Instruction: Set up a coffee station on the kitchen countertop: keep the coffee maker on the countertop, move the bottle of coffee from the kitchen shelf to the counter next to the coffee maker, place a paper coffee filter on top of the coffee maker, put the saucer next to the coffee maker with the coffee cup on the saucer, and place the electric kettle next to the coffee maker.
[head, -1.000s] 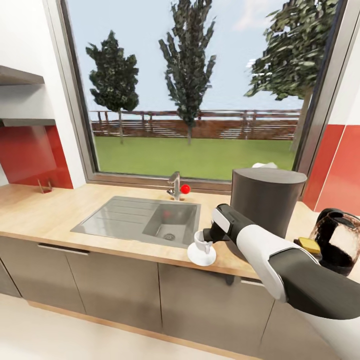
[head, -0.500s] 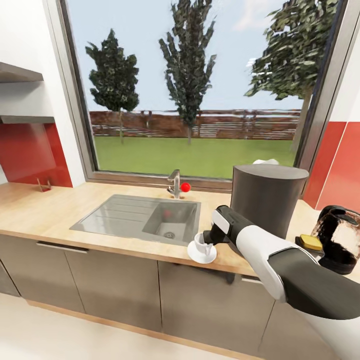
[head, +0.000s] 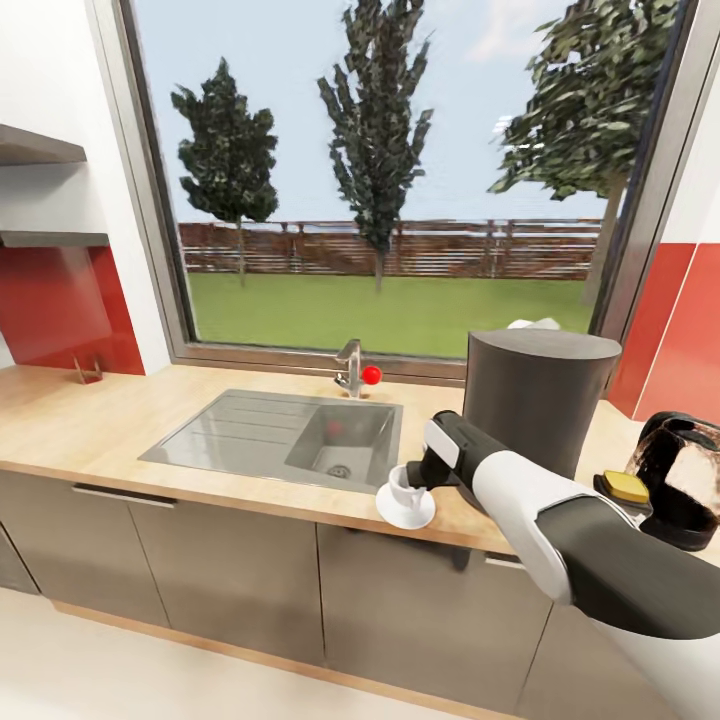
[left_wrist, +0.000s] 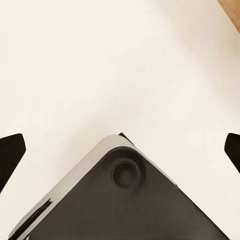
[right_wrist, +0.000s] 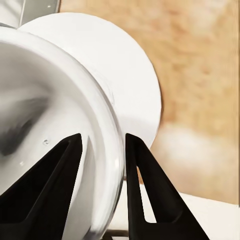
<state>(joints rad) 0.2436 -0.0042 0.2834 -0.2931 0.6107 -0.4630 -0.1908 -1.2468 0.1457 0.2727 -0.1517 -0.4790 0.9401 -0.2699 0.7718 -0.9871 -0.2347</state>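
Head view: right claw (head: 418, 478) at the tiny white coffee cup (head: 403, 487), which sits on the small flat white saucer (head: 405, 507) near the front edge of the light wood-grain countertop (head: 120, 425). Tall dark grey matte coffee maker (head: 538, 400) at 2 o'clock of the cup; clear glass electric kettle (head: 682, 478) beyond, yellow-lidded bottle of coffee (head: 627, 487) between.

Left wrist view: left claw (left_wrist: 120, 150) spread wide, holding nothing.

Right wrist view: black fingers (right_wrist: 142, 175) set narrow, straddling the cup's rim; grip, cannot tell.

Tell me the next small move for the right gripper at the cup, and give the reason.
Probably open the right gripper and draw it back. Its fingers pinch the rim of the coffee cup, one inside and one outside, and the cup already appears to sit on the saucer, which lies on the kitchen countertop beside the coffee maker. Releasing gently should leave the cup standing there.
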